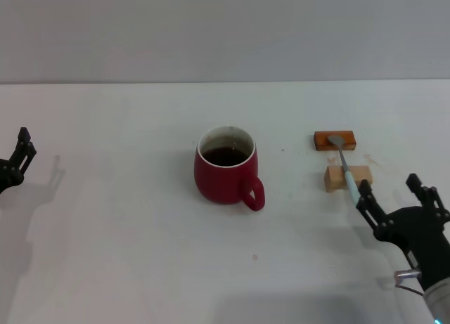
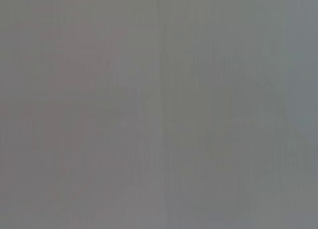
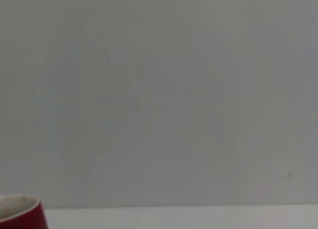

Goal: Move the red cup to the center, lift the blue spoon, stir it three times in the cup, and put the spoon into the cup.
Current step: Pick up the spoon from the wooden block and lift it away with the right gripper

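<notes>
White counter (image 1: 126,254) is carrying the red cup (image 1: 225,176) at center. We are reaching our right end effector (image 1: 394,197), fingers apart, toward the blue spoon (image 1: 344,166) resting across two wooden blocks (image 1: 335,140); next, closing on its handle. Left end effector (image 1: 17,159) is idling, apart.

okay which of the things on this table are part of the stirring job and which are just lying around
Part of the job: the red cup, the blue spoon, the right gripper by the spoon.

Lying about: the orange-brown block and the tan block propping the spoon.
</notes>
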